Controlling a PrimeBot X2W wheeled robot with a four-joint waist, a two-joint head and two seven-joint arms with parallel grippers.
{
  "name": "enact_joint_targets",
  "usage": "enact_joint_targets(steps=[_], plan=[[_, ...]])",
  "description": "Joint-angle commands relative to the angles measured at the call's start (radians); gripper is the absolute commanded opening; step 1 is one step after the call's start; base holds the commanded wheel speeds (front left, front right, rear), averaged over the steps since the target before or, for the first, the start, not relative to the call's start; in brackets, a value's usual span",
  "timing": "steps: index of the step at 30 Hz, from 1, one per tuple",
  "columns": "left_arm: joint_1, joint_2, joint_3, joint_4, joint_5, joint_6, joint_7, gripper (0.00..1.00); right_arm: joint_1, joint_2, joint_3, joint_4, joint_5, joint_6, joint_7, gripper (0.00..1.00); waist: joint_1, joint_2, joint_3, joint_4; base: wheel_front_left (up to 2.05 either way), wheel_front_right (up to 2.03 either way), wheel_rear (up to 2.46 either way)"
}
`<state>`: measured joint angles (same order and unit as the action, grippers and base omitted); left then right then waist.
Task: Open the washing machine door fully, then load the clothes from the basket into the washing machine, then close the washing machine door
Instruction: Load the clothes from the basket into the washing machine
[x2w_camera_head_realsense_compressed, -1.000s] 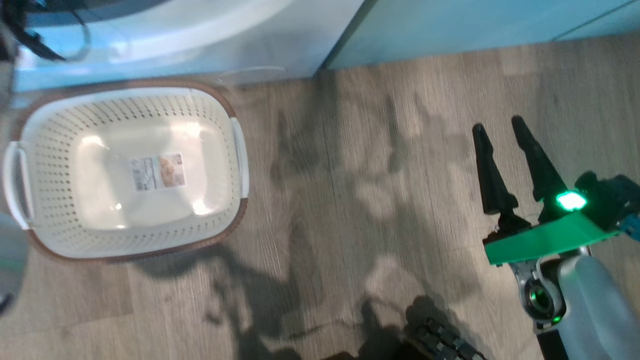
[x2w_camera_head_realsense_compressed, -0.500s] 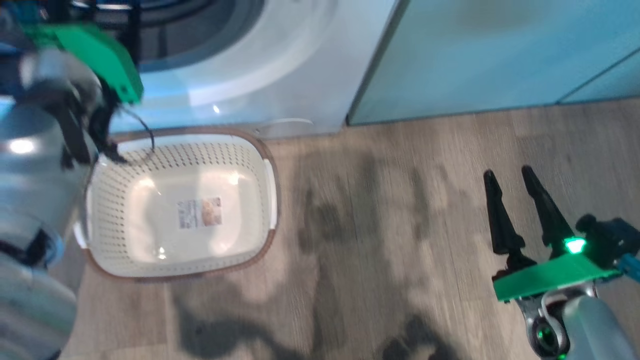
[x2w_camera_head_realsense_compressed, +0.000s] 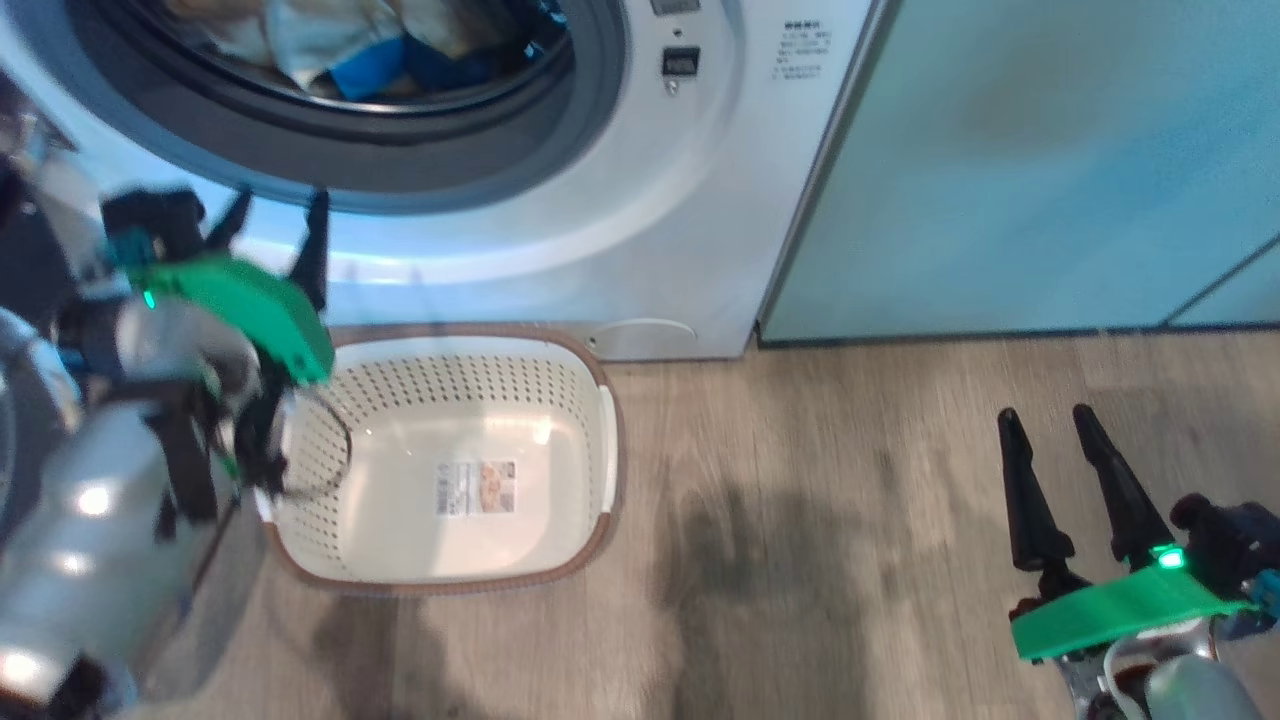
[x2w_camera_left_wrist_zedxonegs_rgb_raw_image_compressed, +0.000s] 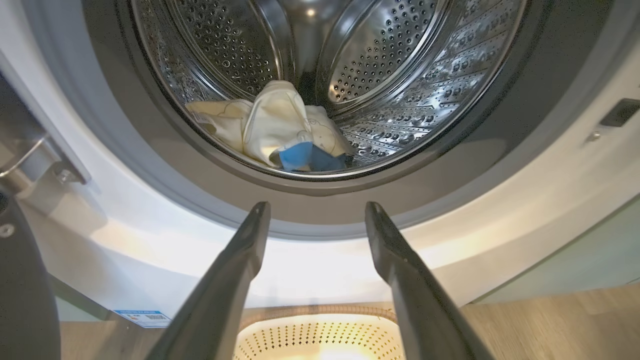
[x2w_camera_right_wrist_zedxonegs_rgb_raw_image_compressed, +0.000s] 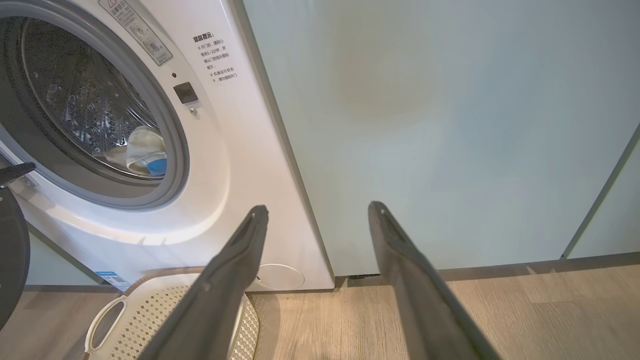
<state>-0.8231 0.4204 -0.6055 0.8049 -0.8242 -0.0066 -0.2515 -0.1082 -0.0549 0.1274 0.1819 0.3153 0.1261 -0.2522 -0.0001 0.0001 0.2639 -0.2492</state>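
Left gripper (x2w_camera_left_wrist_zedxonegs_rgb_raw_image_compressed: 317, 209) is hanging there with its fingers spread wide and nothing between them, pointed straight at the mouth of the washing machine (x2w_camera_head_realsense_compressed: 650, 200), just over the back left corner of the basket (x2w_camera_head_realsense_compressed: 450, 385). Right gripper (x2w_camera_head_realsense_compressed: 1046, 420) is spread open too, holding nothing, out over the wood floor (x2w_camera_head_realsense_compressed: 850, 520) well apart from the basket and facing the pale-green cabinet (x2w_camera_head_realsense_compressed: 1050, 170). The clothes (x2w_camera_left_wrist_zedxonegs_rgb_raw_image_compressed: 272, 125) sit in a heap at the front of the steel drum, yellow stuff with a blue bit poking out underneath. The basket's parked on the floor right up by the washer's front, label showing on its bare bottom. The washing machine door (x2w_camera_left_wrist_zedxonegs_rgb_raw_image_compressed: 20, 280) is swung out to the left, just a dark edge in sight.
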Motion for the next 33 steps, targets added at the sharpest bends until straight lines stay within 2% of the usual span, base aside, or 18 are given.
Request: enact_joint_targets(steps=[1,6,14,20,33], plan=[[0.003,0.048,0.055,-0.048,0.018,0.01,-0.01,1.0,0.003,-0.014,0.012,-0.027,-0.009,0.005,-0.01,1.0,0.0001,-0.0001,-0.029,0.02,0.0,0.0,0.0],[0.214,0.057,0.19,-0.238,0.115,0.041,-0.01,1.0,0.036,-0.021,0.003,-0.023,-0.01,0.005,-0.01,1.0,0.0001,-0.0001,-0.086,0.04,0.0,0.0,0.0],[0.437,0.032,0.384,-0.395,0.2,0.034,-0.01,1.0,0.082,-0.031,-0.016,-0.028,-0.009,0.005,-0.01,1.0,0.0001,-0.0001,-0.146,0.062,0.0,0.0,0.0],[0.56,0.011,0.495,-0.46,0.279,0.023,-0.01,1.0,0.113,-0.035,-0.028,-0.029,-0.01,0.005,-0.01,1.0,0.0001,-0.0001,-0.184,0.074,0.0,0.0,0.0],[0.676,-0.06,0.641,-0.486,0.361,-0.055,-0.01,1.0,0.14,-0.036,-0.028,-0.036,-0.01,0.005,-0.01,1.0,0.0001,-0.0001,-0.212,0.087,0.0,0.0,0.0]])
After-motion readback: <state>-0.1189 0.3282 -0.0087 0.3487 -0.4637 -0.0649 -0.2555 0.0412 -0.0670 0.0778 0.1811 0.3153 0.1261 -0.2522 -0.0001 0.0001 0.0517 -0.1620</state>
